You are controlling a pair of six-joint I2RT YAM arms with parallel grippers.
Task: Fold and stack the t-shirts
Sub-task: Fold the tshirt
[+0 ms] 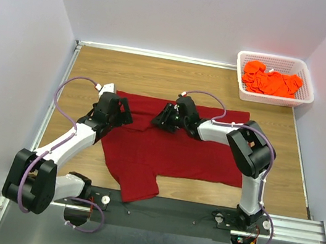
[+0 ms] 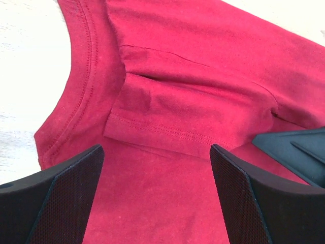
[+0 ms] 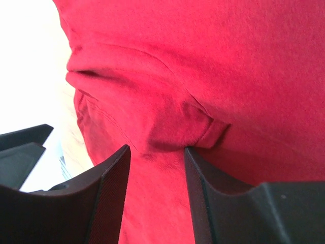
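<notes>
**One shirt spread mid-table, the rest in the corner basket**

The big t-shirt (image 1: 170, 151) lies flat across the middle of the table (image 1: 158, 74), nearer the near edge than the far one. One sleeve trails down to the near edge and laps onto the mounting rail (image 1: 198, 212) there. The basket (image 1: 278, 58) sits in the far right corner, well apart from it, with the small t-shirts (image 1: 270, 82) heaped inside. Both arms reach in from the near edge. The left gripper (image 1: 120, 114) is over the shirt's far left part. The right gripper (image 1: 164, 119) is just to its right, over folded cloth well in from the shirt's far edge.
</notes>
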